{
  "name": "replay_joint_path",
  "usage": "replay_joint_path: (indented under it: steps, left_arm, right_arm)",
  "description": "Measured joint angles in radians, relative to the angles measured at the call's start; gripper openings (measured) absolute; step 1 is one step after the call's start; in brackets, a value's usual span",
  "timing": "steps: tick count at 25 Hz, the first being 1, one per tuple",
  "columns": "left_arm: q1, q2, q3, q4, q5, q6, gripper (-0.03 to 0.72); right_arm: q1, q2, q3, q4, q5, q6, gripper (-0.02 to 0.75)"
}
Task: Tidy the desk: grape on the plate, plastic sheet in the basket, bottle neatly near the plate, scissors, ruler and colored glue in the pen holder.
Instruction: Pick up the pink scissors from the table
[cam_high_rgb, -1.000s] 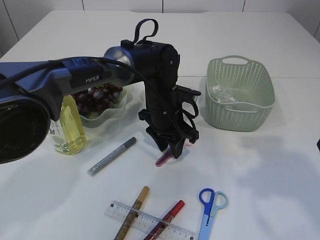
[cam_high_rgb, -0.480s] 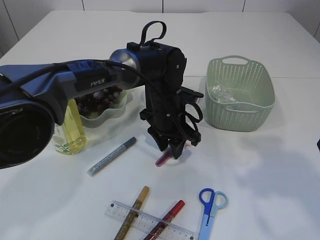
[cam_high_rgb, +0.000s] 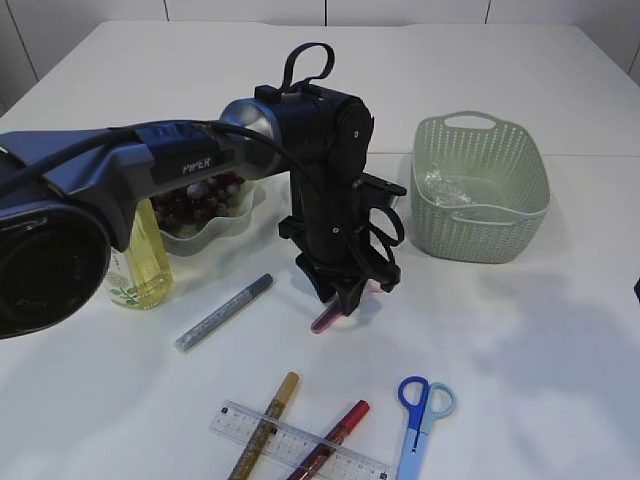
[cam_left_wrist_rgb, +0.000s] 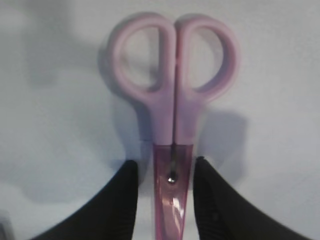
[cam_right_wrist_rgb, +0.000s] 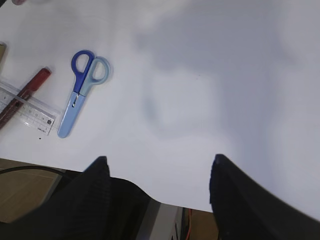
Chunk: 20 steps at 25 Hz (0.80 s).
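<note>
Two fingers (cam_left_wrist_rgb: 122, 200) of left pincer (cam_left_wrist_rgb: 165, 172) closer around pink scissors (cam_left_wrist_rgb: 172, 100)

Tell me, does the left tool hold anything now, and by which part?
Not yet, apparently: the left tool straddles the pink plastic scissors at the blade pivot, with a gap visible on each side.

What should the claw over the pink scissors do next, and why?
Probably close. The left claw is down at the table, its two black fingers on either side of the pink scissors near the pivot, with small gaps showing. Squeezing shut should grip the scissors so they can be lifted.
</note>
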Motion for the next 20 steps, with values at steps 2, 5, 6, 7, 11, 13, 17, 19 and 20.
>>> replay_joint_path:
  steps: [2, 5, 6, 7, 11, 13, 17, 19, 20]
  left_arm:
    - [0.000, 0.000, 0.000, 0.000, 0.000, 0.000, 0.253]
    - [0.000, 0.000, 0.000, 0.000, 0.000, 0.000, 0.235]
    - [0.000, 0.000, 0.000, 0.000, 0.000, 0.000, 0.233]
    - [0.000, 0.000, 0.000, 0.002, 0.000, 0.000, 0.232]
    - [0.000, 0.000, 0.000, 0.008, 0.000, 0.000, 0.228]
    - [0.000, 0.000, 0.000, 0.012, 0.000, 0.000, 0.217]
    - [0.000, 0.000, 0.000, 0.018, 0.000, 0.000, 0.167]
    - [0.000, 0.000, 0.000, 0.019, 0.002, 0.000, 0.161]
    - [0.000, 0.000, 0.000, 0.019, 0.002, 0.000, 0.160]
  right_arm:
    - [0.000, 0.000, 0.000, 0.000, 0.000, 0.000, 0.490]
    - [0.000, 0.000, 0.000, 0.000, 0.000, 0.000, 0.490]
    - [0.000, 0.000, 0.000, 0.000, 0.000, -0.002, 0.491]
    - [0.000, 0.000, 0.000, 0.000, 0.000, -0.002, 0.491]
    - [0.000, 0.000, 0.000, 0.000, 0.000, -0.002, 0.491]
    - [0.000, 0.000, 0.000, 0.000, 0.000, -0.002, 0.491]
    - [0.000, 0.000, 0.000, -0.002, 0.000, -0.004, 0.490]
    - [0.000, 0.000, 0.000, -0.002, 0.000, -0.004, 0.490]
    - [0.000, 0.000, 0.000, -0.002, 0.000, -0.004, 0.490]
